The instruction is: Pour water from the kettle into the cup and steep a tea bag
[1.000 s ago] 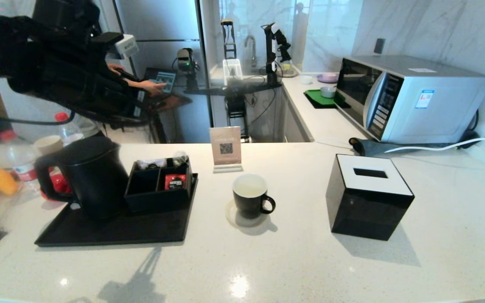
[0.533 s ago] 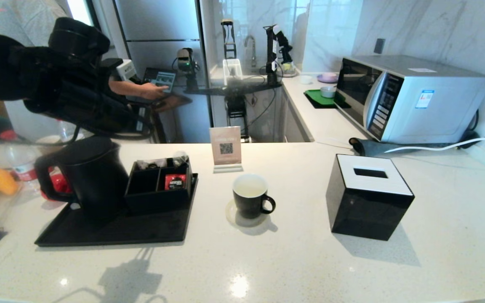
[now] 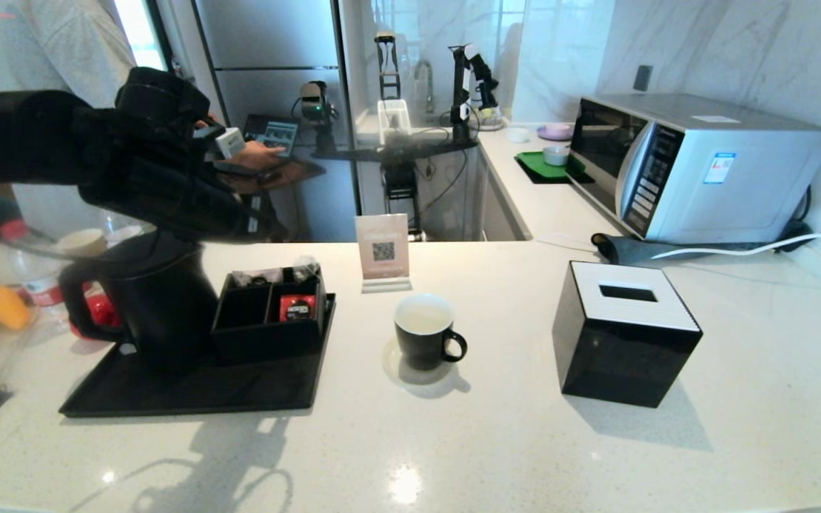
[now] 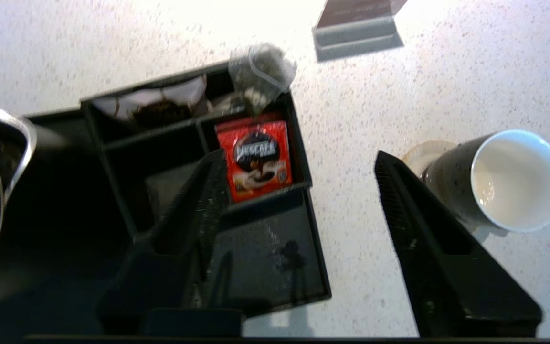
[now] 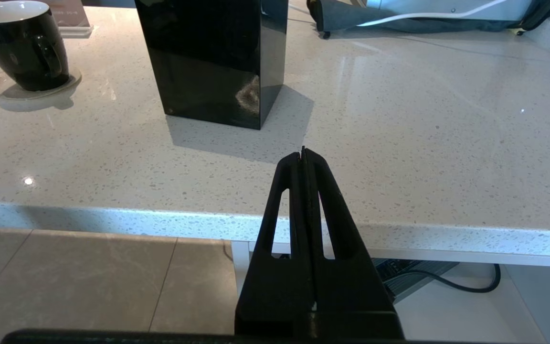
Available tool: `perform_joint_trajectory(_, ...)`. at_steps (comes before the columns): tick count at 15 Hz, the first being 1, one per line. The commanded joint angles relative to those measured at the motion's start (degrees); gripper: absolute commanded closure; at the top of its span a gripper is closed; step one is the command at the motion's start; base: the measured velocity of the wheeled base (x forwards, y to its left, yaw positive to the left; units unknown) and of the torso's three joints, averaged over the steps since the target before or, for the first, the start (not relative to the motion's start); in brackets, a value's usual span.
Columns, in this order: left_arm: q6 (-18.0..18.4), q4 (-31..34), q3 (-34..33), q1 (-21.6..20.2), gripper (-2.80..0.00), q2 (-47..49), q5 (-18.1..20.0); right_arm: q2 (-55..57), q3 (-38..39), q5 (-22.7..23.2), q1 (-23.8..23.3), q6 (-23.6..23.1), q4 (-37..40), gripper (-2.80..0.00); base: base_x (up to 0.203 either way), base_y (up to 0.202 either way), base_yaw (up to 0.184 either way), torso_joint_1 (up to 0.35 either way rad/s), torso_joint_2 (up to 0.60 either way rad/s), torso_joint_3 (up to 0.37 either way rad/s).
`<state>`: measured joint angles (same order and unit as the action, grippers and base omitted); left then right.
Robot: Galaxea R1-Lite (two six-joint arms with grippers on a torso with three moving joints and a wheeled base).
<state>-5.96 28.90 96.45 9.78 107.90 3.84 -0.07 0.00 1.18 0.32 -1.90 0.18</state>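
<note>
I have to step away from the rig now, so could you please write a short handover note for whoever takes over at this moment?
Left gripper: open, empty, in the air above the black tray, over the organizer box beside the kettle.
Right gripper: shut, empty, parked off the front edge of the counter.
Kettle: upright on the tray, not held.
Cup: upright on a coaster between the tray and the black tissue box.
Done: no grasp shows; whether the cup holds water I cannot tell.
Left: grasp the kettle, pour, steep a tea bag.
</note>
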Motion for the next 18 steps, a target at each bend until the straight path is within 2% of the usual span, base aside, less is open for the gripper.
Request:
perform_joint_trajectory(1, 1.8, 0.2, 3.6, -0.7, -2.8, 4.3, 0.2, 0.1, 0.0, 0.0, 0.0, 0.0, 0.0, 0.0, 0.0, 0.0, 0.0, 0.0, 0.0, 0.0)
perform_joint_trajectory(5, 13.3, 0.2, 6.3, -3.3, -2.8, 8.8, 1.0, 0.1, 0.0, 0.0, 0.0, 0.0, 0.0, 0.0, 0.0, 0.0, 0.0, 0.0, 0.0, 0.0)
perform_joint_trajectory(8, 24.5, 0.3, 10.9, -6.9, -2.8, 12.9, 4.4, 0.1, 0.0, 0.0, 0.0, 0.0, 0.0, 0.0, 0.0, 0.0, 0.0, 0.0, 0.0, 0.0)
perform_joint_trajectory(10, 29.3, 0.4, 13.5, -8.3, -2.8, 15.6, 6.1, 0.1, 0.0, 0.0, 0.0, 0.0, 0.0, 0.0, 0.0, 0.0, 0.0, 0.0, 0.0, 0.0)
perform_joint_trajectory(14, 30.3, 0.2, 14.7, -9.1, -2.8, 19.0, 11.8, 0.1, 0.0, 0.0, 0.0, 0.0, 0.0, 0.0, 0.0, 0.0, 0.0, 0.0, 0.0, 0.0)
perform_joint_trajectory(18, 30.3, 0.2, 16.2, -8.6, -2.8, 20.7, 14.4, 0.1, 0.0, 0.0, 0.0, 0.0, 0.0, 0.0, 0.0, 0.0, 0.0, 0.0, 0.0, 0.0)
